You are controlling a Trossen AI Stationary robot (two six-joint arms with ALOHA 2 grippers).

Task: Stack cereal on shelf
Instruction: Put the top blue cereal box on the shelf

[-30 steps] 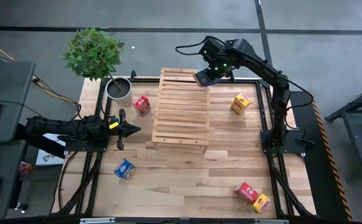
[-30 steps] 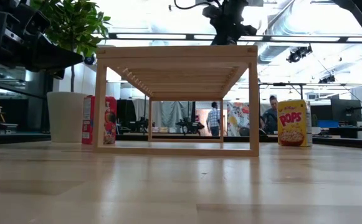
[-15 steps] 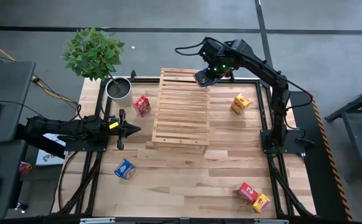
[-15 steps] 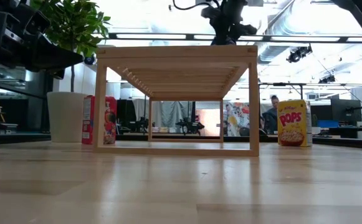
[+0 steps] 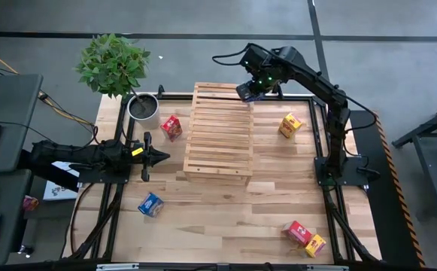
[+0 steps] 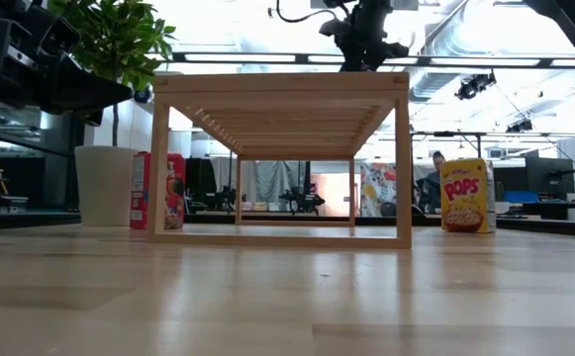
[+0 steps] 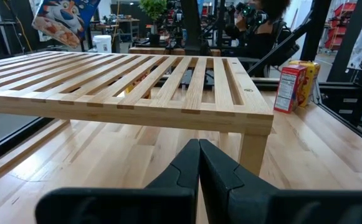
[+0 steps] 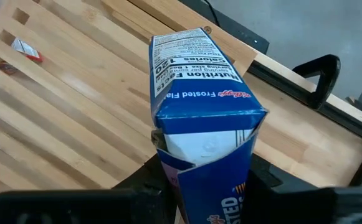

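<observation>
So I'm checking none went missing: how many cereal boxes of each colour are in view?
Red cereal boxes: 2, one beside the shelf at, one near the table's front at
Blue cereal boxes: 2, one on the table, one held in the right tool
Yellow-orange cereal boxes: 2, at and
Total: 6

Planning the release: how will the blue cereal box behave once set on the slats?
The blue cereal box in the right gripper looks light and thin-walled; its top flap gapes, so it may crush. Tall and narrow, it could tip on the shelf gaps.
</observation>
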